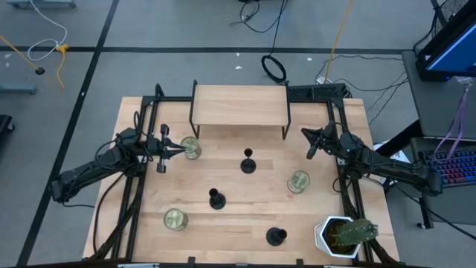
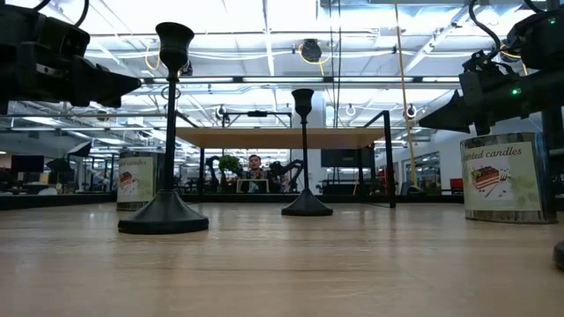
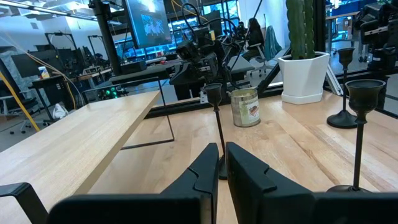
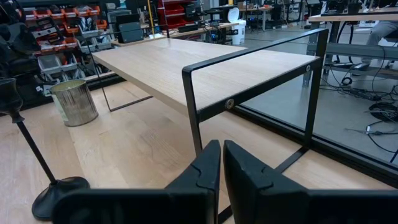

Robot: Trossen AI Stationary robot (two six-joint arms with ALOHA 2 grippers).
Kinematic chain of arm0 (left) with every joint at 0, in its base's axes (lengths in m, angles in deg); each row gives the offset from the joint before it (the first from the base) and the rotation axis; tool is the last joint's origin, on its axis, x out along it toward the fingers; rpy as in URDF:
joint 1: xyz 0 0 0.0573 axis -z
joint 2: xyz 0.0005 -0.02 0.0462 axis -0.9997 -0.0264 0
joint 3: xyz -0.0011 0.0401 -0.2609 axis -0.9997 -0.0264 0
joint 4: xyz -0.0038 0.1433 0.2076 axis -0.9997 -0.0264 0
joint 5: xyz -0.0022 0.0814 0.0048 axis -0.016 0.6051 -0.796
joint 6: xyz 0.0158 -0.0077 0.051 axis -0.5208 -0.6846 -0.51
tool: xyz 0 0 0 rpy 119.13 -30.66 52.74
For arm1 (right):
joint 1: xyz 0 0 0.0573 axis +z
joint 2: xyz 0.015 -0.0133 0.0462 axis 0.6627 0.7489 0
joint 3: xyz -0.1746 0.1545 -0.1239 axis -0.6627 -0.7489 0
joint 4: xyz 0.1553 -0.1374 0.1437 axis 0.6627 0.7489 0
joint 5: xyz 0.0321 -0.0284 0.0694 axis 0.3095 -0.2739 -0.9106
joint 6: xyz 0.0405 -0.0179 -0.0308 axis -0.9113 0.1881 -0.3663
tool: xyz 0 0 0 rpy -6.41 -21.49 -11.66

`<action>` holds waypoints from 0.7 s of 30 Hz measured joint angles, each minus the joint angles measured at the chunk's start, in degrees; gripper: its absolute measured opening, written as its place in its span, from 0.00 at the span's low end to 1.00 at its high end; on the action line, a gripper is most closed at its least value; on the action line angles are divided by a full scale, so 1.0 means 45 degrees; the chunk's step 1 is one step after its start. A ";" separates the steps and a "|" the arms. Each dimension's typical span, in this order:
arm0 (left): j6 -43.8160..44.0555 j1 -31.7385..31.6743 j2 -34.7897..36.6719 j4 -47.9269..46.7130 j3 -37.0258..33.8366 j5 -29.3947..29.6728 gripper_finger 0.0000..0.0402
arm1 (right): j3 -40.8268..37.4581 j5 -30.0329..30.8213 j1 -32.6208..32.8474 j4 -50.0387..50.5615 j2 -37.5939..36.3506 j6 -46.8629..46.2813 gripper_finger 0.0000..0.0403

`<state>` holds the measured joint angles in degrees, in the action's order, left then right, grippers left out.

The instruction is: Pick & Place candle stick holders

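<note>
Three matte-black candle stick holders stand upright on their round bases on the wooden table: one at the middle (image 1: 248, 162), one nearer the front (image 1: 216, 199), one at the front right (image 1: 277, 237). Two show in the low view (image 2: 167, 132) (image 2: 304, 150). My left gripper (image 1: 177, 151) is shut and empty, raised at the table's left by a candle tin (image 1: 191, 147). In its wrist view (image 3: 221, 163) the middle holder (image 3: 214, 99) stands ahead. My right gripper (image 1: 309, 143) is shut and empty, raised at the right (image 4: 221, 163), near the shelf's right leg.
A wooden shelf on a black metal frame (image 1: 239, 106) stands at the far edge. Two more candle tins (image 1: 299, 181) (image 1: 175, 218) stand on the table. A cactus in a white pot (image 1: 346, 234) is at the front right corner. Black frame rails run along both sides.
</note>
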<state>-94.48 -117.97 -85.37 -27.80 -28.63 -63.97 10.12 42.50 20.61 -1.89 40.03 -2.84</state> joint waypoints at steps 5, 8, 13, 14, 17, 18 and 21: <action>0.0000 0.0000 0.0002 0.0000 -0.0003 0.0000 0.09 | 0.0002 0.0000 0.0002 0.0001 0.0000 0.0001 0.03; 0.0000 -0.0002 -0.0001 -0.0003 0.0000 0.0000 0.09 | 0.0000 0.0002 0.0000 0.0001 0.0000 -0.0003 0.03; 0.0000 -0.0001 -0.0003 0.0001 -0.0001 0.0000 0.09 | 0.0001 0.0003 -0.0001 0.0001 0.0000 0.0001 0.03; 0.0000 -0.0001 0.0002 -0.0003 -0.0001 0.0000 0.09 | -0.0001 0.0002 0.0002 0.0001 0.0000 -0.0002 0.03; 0.0000 -0.0002 0.0002 -0.0003 -0.0001 0.0000 0.09 | 0.0002 0.0000 0.0002 0.0001 0.0000 0.0001 0.03; 0.0000 -0.0001 -0.0003 -0.0003 0.0000 0.0000 0.09 | -0.0001 0.0001 0.0001 0.0001 0.0000 0.0001 0.03; -0.0373 0.0003 -0.0003 0.0049 -0.0005 0.0056 0.09 | -0.0002 0.0000 -0.0002 0.0001 0.0000 -0.0004 0.03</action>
<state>-96.16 -117.96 -85.38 -27.58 -28.65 -63.72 10.11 42.50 20.60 -1.89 40.03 -2.86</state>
